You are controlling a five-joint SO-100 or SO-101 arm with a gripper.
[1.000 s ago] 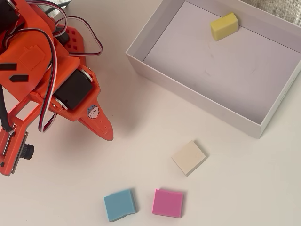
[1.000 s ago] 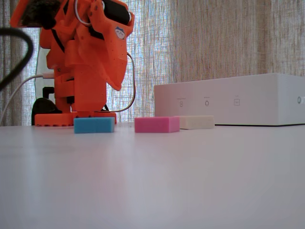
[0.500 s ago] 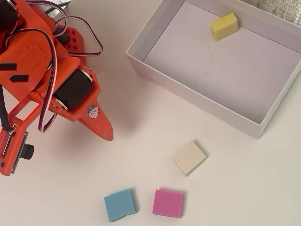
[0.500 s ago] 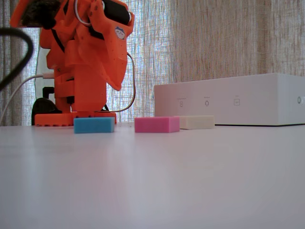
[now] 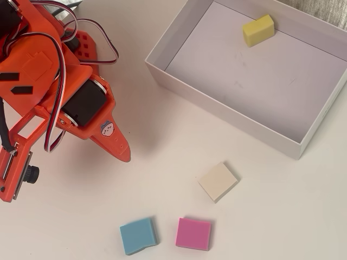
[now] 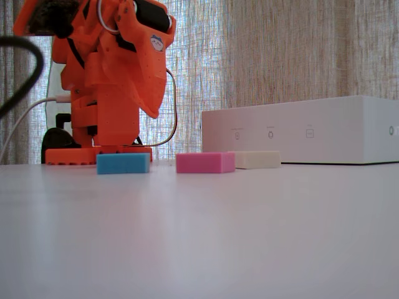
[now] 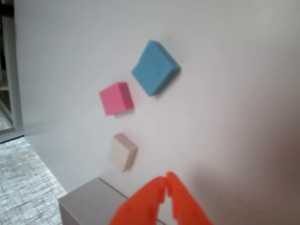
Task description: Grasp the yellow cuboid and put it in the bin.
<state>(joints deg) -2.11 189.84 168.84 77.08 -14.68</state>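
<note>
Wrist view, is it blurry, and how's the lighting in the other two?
Wrist view: soft all over, the pincer tips blurred and shut. Fixed view: backlit by the bright curtain, tabletop foreground out of focus. Overhead view: sharp, even light, faint shadows beside the bin.

We are seeing three small foam blocks lying apart on a pale tabletop [image 5: 282,216]: a cream block [image 5: 218,181], a pink block [image 5: 193,234] below it, and a blue block [image 5: 138,235] sitting left of the pink one. A woven curtain [image 6: 280,50] is hanging behind.
</note>
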